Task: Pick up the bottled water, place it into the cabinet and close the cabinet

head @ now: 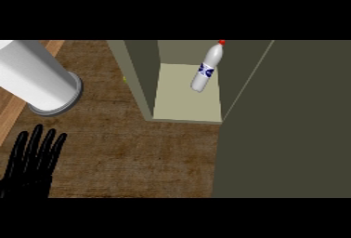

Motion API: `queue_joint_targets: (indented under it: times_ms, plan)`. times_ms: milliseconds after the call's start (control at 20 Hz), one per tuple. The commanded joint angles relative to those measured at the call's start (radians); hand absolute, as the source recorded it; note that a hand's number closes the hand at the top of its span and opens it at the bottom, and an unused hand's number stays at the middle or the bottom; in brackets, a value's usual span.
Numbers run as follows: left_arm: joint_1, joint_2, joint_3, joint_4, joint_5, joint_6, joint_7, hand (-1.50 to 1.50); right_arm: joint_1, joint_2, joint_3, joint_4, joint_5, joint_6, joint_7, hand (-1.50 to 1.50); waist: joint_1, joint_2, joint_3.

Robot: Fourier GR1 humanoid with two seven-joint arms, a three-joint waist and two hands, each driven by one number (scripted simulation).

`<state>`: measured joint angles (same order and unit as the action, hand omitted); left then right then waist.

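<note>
At the counter's (pixel 137 153) near left corner the left hand (pixel 31 160) is resting, fingers straight and spread, holding nothing. It is likely idling there because this step needs nothing from it. Beyond it, by the left edge, a white cylinder (pixel 41 74) is standing clear of the work. Toward the far edge the cabinet (pixel 140 79) is gaping, and the bottled water (pixel 205 69) is standing on its pale floor, no hand touching it, so the placing looks done. At the right the dark door (pixel 288 130) is hanging open, waiting to be swung shut. The right hand is not showing.
</note>
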<state>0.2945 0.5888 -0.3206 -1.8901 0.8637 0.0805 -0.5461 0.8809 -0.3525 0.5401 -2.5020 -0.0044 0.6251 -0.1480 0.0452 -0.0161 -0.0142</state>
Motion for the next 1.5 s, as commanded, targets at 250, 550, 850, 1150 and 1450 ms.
queue_joint_targets:
  times_ms: [250,550,850,1150,1450]
  plan:
    - [0.067,0.087,0.07,-0.042,0.065,-0.12,0.006,-1.5,-0.081,0.037,0.27,-0.066,0.031,-0.018,0.112,1.5,0.078,0.018,0.001]
    - [0.067,0.109,0.097,-0.027,0.076,-0.167,0.0,-1.5,-0.171,0.029,0.261,-0.053,0.029,-0.061,0.195,1.5,0.109,0.032,-0.003]
    - [0.06,0.147,0.108,-0.037,0.086,-0.208,0.022,-1.5,-0.284,0.027,0.227,0.008,0.017,-0.073,0.231,1.5,0.174,0.046,-0.006]
    - [0.048,0.168,0.115,-0.027,0.095,-0.238,0.037,-1.5,-0.41,-0.015,0.188,0.004,0.037,-0.044,0.274,-1.5,0.207,0.046,-0.012]
    - [0.047,0.18,0.126,-0.021,0.105,-0.263,0.038,-1.5,-0.525,-0.017,0.17,0.02,0.005,-0.038,0.302,1.5,0.222,0.046,-0.013]
